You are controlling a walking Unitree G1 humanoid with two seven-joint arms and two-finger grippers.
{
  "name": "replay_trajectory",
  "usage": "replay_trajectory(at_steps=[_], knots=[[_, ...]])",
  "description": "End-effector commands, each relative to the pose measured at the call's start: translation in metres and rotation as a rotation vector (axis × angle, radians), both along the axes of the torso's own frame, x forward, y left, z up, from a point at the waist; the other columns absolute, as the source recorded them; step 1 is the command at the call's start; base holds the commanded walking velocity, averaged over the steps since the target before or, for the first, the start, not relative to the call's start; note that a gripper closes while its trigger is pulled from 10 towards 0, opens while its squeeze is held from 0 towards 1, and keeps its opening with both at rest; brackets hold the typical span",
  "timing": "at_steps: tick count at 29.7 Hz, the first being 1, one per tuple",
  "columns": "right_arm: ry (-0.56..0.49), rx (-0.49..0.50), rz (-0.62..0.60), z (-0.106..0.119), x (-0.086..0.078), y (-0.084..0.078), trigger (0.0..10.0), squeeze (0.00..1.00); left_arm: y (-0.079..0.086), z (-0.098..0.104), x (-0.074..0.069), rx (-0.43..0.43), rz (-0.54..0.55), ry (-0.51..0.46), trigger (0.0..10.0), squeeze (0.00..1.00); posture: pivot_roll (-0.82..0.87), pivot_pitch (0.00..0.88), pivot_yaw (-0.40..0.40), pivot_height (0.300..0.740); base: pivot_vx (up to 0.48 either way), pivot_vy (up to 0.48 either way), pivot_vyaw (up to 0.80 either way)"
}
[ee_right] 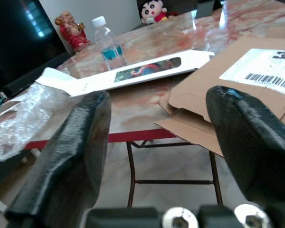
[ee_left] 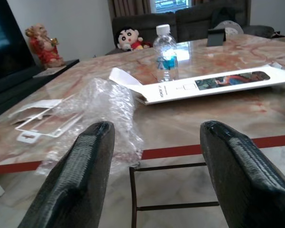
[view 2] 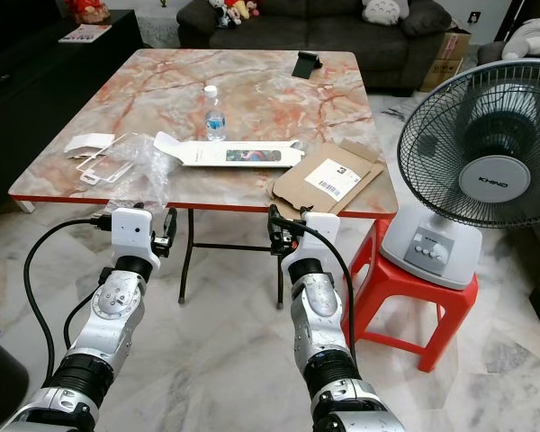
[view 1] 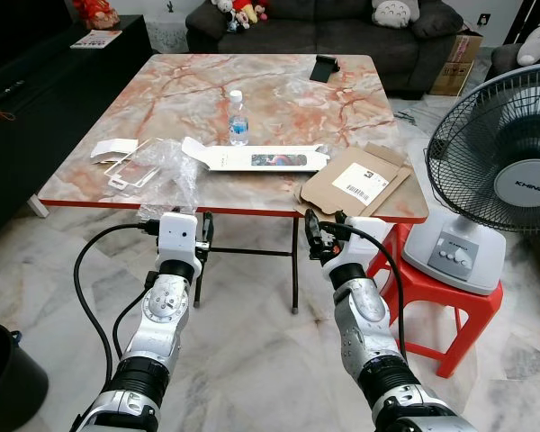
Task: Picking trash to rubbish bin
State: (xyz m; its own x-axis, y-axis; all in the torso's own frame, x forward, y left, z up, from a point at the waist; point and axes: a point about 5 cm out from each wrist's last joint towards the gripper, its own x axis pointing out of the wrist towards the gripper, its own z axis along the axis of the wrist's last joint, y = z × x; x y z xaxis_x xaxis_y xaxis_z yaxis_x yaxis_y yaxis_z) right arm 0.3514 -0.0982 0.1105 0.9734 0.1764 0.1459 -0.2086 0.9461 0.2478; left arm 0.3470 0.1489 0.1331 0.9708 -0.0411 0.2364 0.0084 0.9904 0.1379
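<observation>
Left eye view: the robot stands at the near edge of a marble-patterned table [view 1: 189, 99], both arms raised level with the red rim, apparently squaring up before a first reach. The left gripper [ee_left: 152, 156] hangs just short of the edge with its fingers spread wide and nothing between them, pointed at a crumpled clear plastic wrap [view 1: 166, 171] that droops over the near rim, which looks like the easiest piece to take first. The right gripper [ee_right: 156, 142] is likewise wide apart and empty, facing a flattened cardboard mailer [view 1: 358, 180] whose corner overhangs the rim near it.

Between the two lies a long white package sleeve [view 1: 256, 160], opened flat, with a white plastic insert [view 1: 126, 166] beyond the wrap. A water bottle [view 1: 238, 118] stands upright behind the sleeve (part full, so perhaps not trash at all). The black rubbish bin [view 1: 9, 382] sits on the floor at the robot's far left, well apart from the table, so each piece would call for a turn to reach it. A standing fan [view 1: 499, 171] on a red stool [view 1: 450, 301] crowds the right arm's side.
</observation>
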Motion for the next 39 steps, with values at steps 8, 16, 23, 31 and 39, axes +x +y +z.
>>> replay_trajectory(at_steps=[8, 16, 23, 31, 39], knots=[[-0.004, 0.007, 0.009, 0.0033, 0.0014, 0.0021, 10.0, 1.0, 0.0019, 0.0022, 0.0, -0.014, 0.006, 0.003, 10.0, 1.0, 0.05, 0.095, 0.028, 0.74, 0.0, 0.0, 0.0], [-0.002, 0.006, 0.02, 0.0032, 0.0012, 0.0035, 10.0, 1.0, 0.0052, 0.0028, 0.0002, -0.021, 0.015, 0.008, 10.0, 1.0, 0.05, 0.096, 0.027, 0.74, 0.0, 0.0, 0.0], [0.003, 0.005, 0.025, 0.002, 0.0008, 0.004, 10.0, 1.0, 0.0048, 0.0024, 0.0003, -0.026, 0.019, 0.013, 10.0, 1.0, 0.06, 0.097, 0.029, 0.74, 0.0, 0.0, 0.0], [0.019, -0.011, 0.023, 0.0006, 0.001, 0.0059, 10.0, 0.0, 0.0106, 0.0015, 0.002, -0.028, 0.084, 0.027, 10.0, 0.0, 0.06, 0.097, 0.031, 0.74, 0.0, 0.0, 0.0], [0.013, -0.035, 0.017, 0.0021, 0.0019, 0.005, 10.0, 0.0, 0.0089, 0.0034, 0.0009, -0.058, 0.059, 0.018, 10.0, 0.0, 0.06, 0.096, 0.034, 0.74, 0.0, 0.0, 0.0]])
